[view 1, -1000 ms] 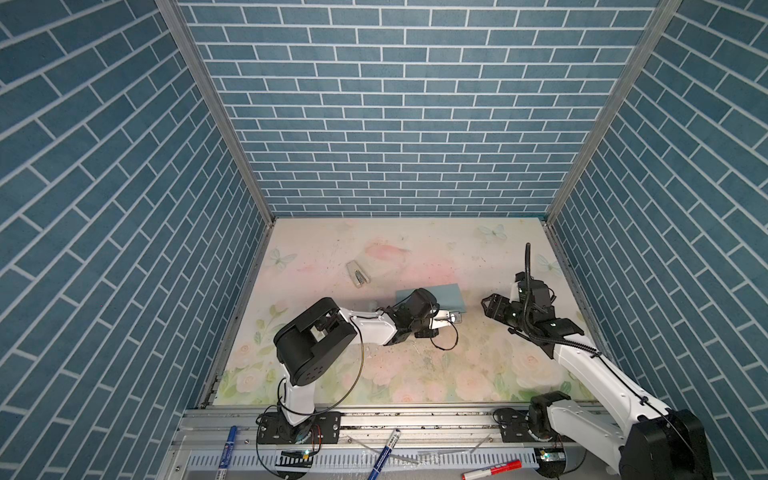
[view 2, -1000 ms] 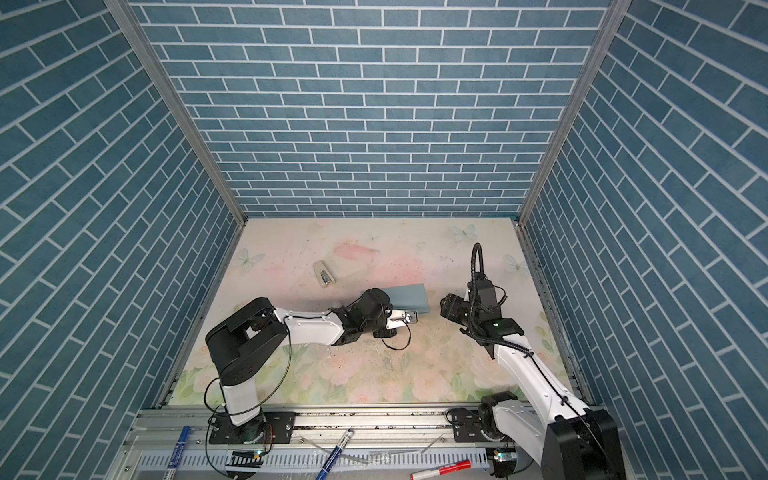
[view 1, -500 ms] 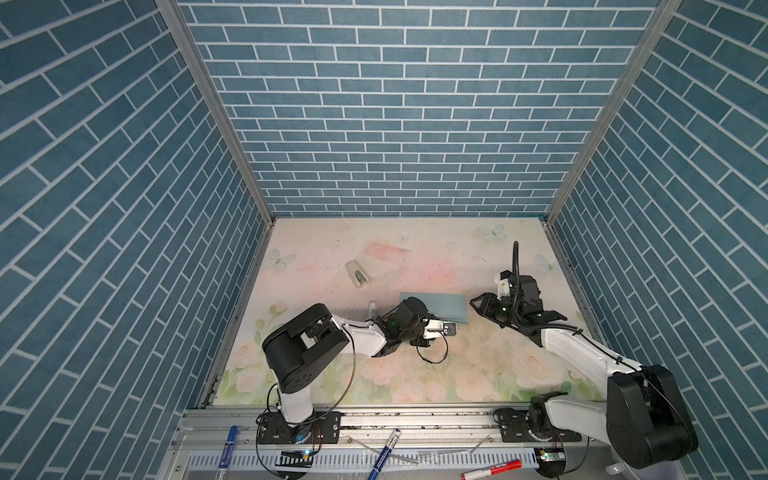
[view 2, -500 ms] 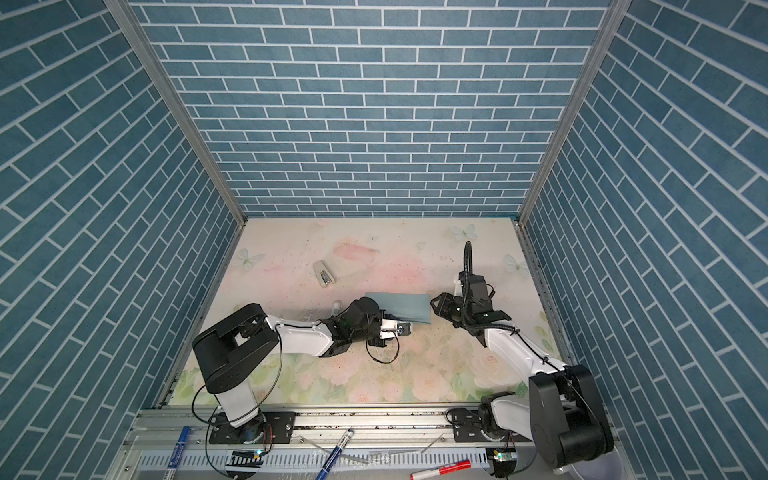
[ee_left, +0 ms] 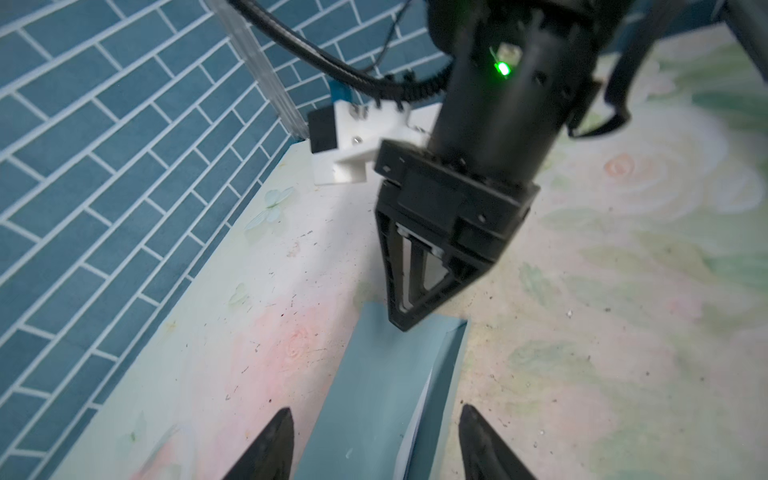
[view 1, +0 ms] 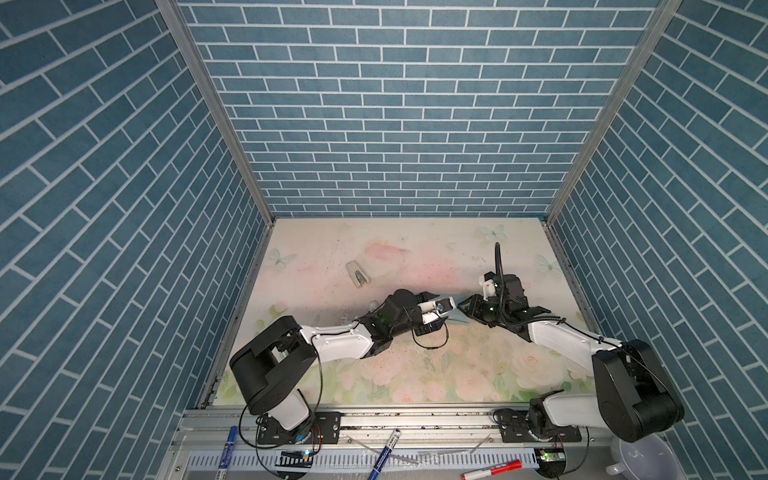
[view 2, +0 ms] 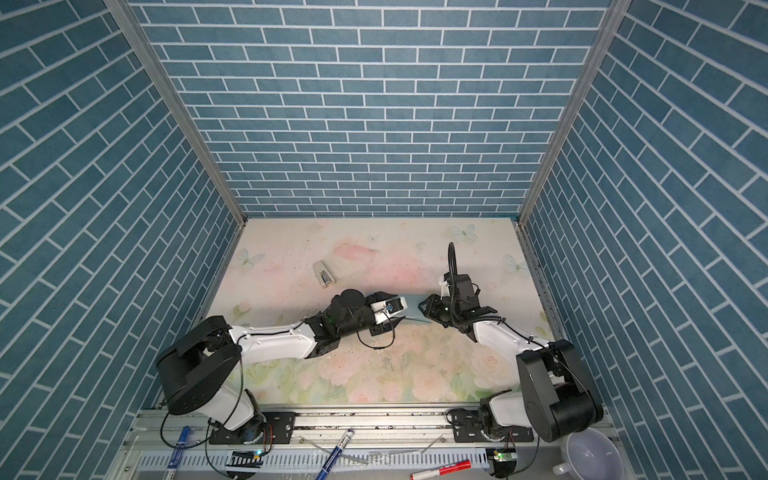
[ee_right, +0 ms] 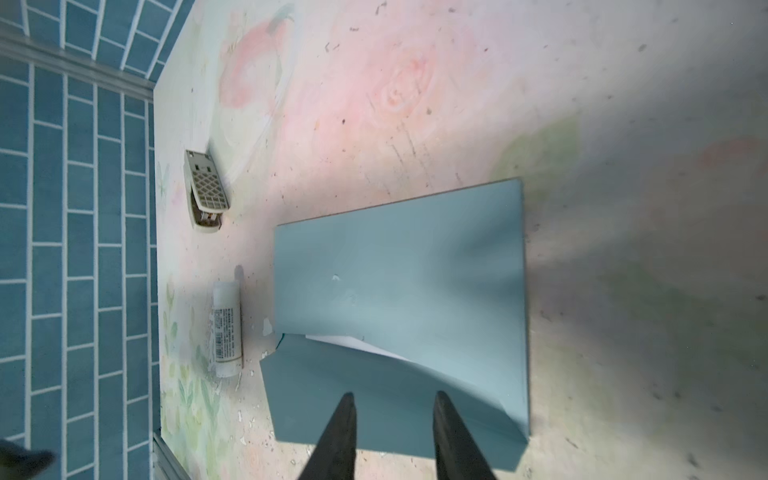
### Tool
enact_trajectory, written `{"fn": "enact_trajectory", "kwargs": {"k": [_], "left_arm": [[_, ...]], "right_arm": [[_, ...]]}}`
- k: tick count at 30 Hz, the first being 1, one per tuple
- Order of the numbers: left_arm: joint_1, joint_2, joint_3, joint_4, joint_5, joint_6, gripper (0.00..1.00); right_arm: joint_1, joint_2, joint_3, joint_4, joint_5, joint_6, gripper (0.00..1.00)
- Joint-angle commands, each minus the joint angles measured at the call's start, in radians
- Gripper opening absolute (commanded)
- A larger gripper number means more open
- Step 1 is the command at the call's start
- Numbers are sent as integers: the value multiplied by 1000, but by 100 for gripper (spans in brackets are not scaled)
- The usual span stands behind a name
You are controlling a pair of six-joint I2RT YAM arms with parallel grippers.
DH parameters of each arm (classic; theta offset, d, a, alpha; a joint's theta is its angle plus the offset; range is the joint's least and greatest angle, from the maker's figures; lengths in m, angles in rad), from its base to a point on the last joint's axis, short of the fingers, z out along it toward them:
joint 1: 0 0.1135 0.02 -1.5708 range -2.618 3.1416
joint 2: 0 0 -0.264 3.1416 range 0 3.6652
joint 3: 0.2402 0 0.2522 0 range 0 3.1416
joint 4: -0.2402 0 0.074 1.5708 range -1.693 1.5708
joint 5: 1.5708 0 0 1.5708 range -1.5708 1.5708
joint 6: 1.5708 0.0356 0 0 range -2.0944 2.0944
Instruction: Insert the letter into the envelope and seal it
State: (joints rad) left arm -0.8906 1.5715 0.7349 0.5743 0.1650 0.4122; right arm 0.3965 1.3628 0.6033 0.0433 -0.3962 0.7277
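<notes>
The right gripper (ee_right: 394, 394) has swung in from the right to meet the left gripper (ee_left: 374, 409) at the centre of both top views. Its jaws stand narrowly apart over the flap (ee_right: 299, 395). The left's are spread wide, straddling the envelope (ee_right: 399, 274) and holding nothing. The letter (ee_right: 357, 343) is inside, a white sliver showing under the flap. The teal paper is thin and smooth, and the flap is bowed up. It likely needs pressing evenly along the crease, with the far end pinned against sliding.
</notes>
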Motion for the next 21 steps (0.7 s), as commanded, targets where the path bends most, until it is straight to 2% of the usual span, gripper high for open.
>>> {"fn": "enact_trajectory", "kwargs": {"k": [1,4,7,10,15,18,21], "left_arm": [[77,-50,-28,11,31,-253,64],[152,-73,-29,-19,71,-399,62],[206,-59,-5,-89,112,-496,56],[225,-21,42,-178,135,-544,48],[228,61,113,-281,158,-601,30],[229,105,148,-328,166,-632,16],[229,151,187,-386,167,-659,9]], "right_arm": [[39,26,56,22,-19,-10,29],[60,46,70,24,-19,-13,28],[79,70,82,35,-23,-14,26],[98,94,98,38,-29,-17,26],[131,130,126,36,-34,-24,24],[145,143,131,34,-34,-27,19],[157,156,133,29,-35,-33,13]]}}
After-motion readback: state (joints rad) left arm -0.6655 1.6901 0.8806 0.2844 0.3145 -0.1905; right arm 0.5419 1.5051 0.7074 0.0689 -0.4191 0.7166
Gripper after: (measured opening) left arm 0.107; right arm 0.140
